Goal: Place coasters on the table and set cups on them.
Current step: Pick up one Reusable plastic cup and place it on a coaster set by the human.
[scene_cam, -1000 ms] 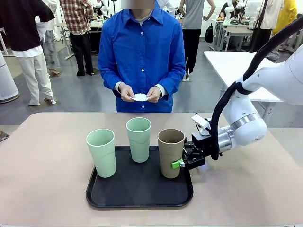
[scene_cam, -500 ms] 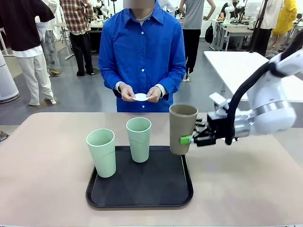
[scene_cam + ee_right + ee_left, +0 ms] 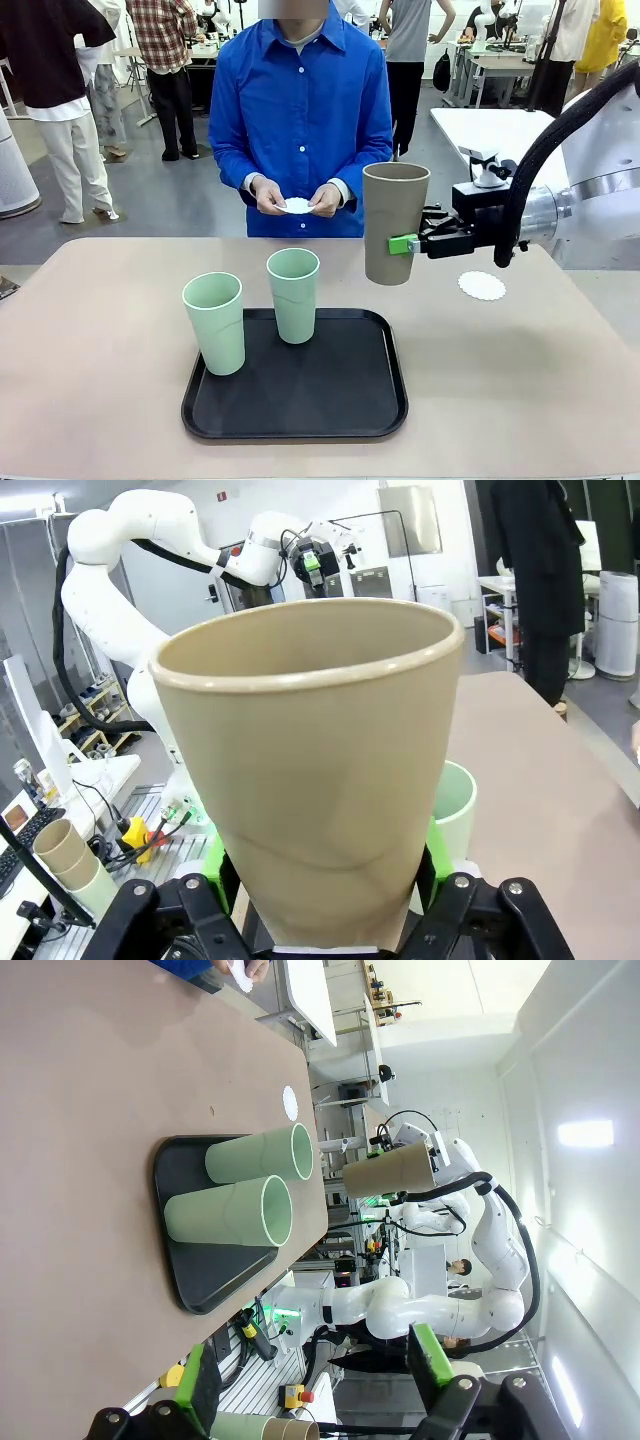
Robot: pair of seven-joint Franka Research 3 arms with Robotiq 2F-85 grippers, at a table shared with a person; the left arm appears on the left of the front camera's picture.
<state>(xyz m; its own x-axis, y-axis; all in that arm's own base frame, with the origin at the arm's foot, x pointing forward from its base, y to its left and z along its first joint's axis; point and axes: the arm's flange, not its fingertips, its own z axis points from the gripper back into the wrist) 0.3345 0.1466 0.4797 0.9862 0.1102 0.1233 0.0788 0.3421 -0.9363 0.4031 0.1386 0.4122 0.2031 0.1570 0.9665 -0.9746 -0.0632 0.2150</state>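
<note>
While my right pincer (image 3: 400,243) is clamped on the tall taupe-brown matte tumbler (image 3: 393,215), gripping below its middle, the tumbler hangs upright in the air. It is clear of the smooth beige-pink table (image 3: 100,330) and sits beyond the far right corner of the black rounded-corner tray (image 3: 300,410).

Front view: one green pad shows on the tumbler's right side; the other finger is hidden behind the tumbler.

Right wrist view: my right pincer (image 3: 322,880) has a green pad pressed against each side of the tumbler's (image 3: 320,780) lower wall.

One thin white scalloped paper coaster (image 3: 482,285) lies flat on the table. It is to the right of the raised tumbler, below my right wrist, and not beneath the tumbler.

A second white paper coaster (image 3: 297,205) is held between the person's hands (image 3: 268,196) at the far side of the table.

The left pale mint green tumbler (image 3: 215,320) stands upright at the tray's left edge. The right pale mint green tumbler (image 3: 294,293) stands upright near the tray's far edge. The two do not touch.

My left pincer (image 3: 310,1380) has its jaws spread wide with nothing between them, well apart from the tray.
</note>
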